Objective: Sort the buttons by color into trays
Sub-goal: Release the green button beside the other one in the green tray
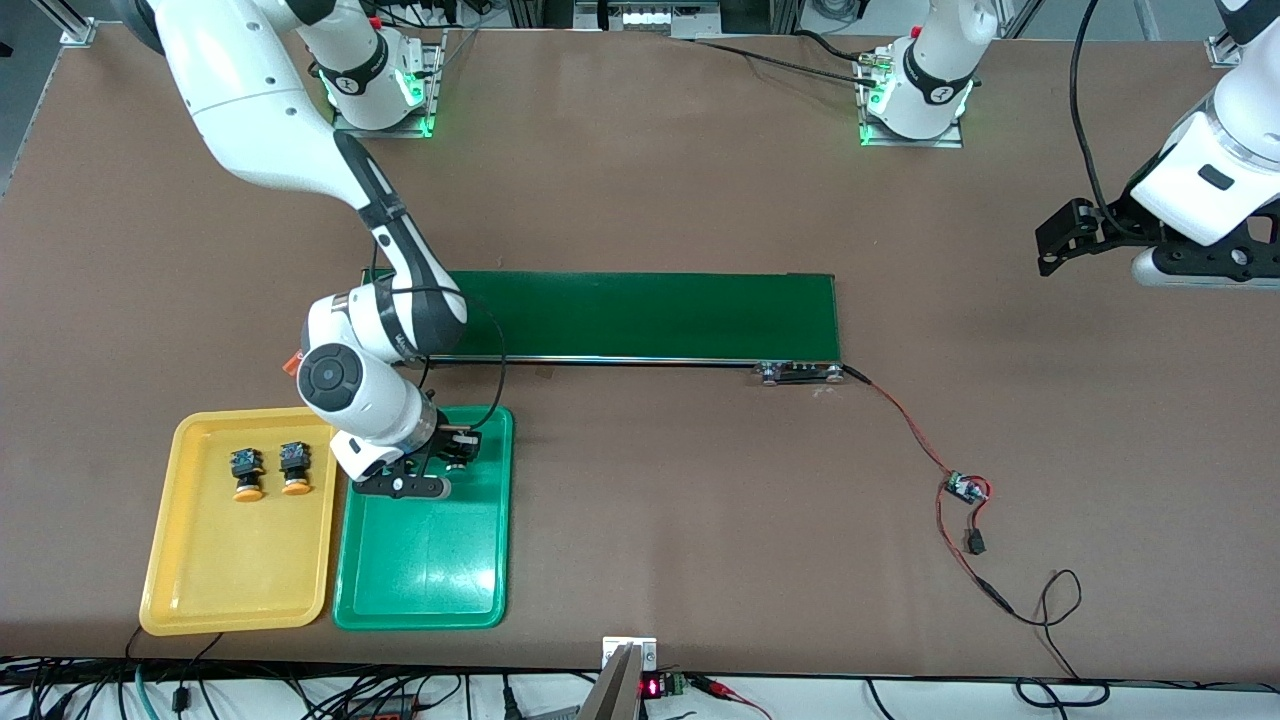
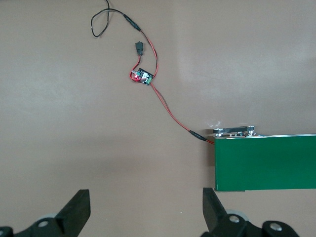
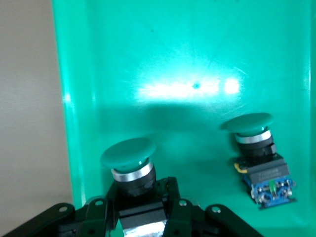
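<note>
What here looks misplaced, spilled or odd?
Nothing stands out. Two orange buttons lie in the yellow tray; the right gripper holds a green button over the green tray, beside another green button.

I find almost nothing to read here — the one sign with digits is a small red-lit display (image 1: 651, 687) at the table's edge nearest the front camera, and its figures are too small for me to make out. Dark round marks sit on my two base collars, likewise unreadable. The buttons, trays and conveyor belt carry no legible lettering.
</note>
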`<state>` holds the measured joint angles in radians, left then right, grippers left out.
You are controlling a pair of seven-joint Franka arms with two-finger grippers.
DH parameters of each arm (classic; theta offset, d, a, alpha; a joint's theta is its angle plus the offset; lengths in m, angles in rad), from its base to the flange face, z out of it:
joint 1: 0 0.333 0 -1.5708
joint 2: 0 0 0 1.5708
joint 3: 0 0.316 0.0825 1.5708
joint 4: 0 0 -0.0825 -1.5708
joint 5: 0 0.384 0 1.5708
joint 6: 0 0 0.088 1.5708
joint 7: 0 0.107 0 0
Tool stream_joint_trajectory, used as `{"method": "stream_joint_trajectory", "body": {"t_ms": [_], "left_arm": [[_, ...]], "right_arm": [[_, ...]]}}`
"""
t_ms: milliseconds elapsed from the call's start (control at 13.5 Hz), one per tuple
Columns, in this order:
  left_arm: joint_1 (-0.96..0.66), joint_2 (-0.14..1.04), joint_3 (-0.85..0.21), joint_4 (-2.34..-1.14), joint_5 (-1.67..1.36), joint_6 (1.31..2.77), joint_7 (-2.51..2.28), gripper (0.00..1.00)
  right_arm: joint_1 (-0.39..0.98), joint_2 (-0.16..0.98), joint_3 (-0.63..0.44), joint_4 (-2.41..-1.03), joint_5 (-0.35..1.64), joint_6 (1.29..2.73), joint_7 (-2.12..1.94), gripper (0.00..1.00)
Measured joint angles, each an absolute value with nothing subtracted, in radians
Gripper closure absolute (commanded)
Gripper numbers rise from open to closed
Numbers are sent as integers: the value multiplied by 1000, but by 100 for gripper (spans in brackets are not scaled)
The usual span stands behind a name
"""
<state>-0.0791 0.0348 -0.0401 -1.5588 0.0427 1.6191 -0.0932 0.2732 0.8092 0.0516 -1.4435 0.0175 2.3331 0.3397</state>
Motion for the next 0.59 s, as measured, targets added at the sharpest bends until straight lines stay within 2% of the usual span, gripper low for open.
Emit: {"method": "stream_joint_trajectory", "body": {"t_ms": [74, 148, 222, 591], "left_arm": [[-79, 35, -40, -1559, 43, 1619, -93, 0], [-79, 35, -40, -1559, 42, 1619, -93, 0], [-78, 36, -39, -1559, 42, 1619, -93, 0], [-45, 55, -28, -1559, 42, 1620, -54, 0]], "right_arm": [[274, 827, 51, -1436, 17, 2336, 339, 86], [274, 842, 51, -1431, 17, 2343, 338, 21], [274, 854, 50, -1426, 17, 2350, 338, 0], [270, 841, 40, -1391, 18, 2311, 339, 0]]}}
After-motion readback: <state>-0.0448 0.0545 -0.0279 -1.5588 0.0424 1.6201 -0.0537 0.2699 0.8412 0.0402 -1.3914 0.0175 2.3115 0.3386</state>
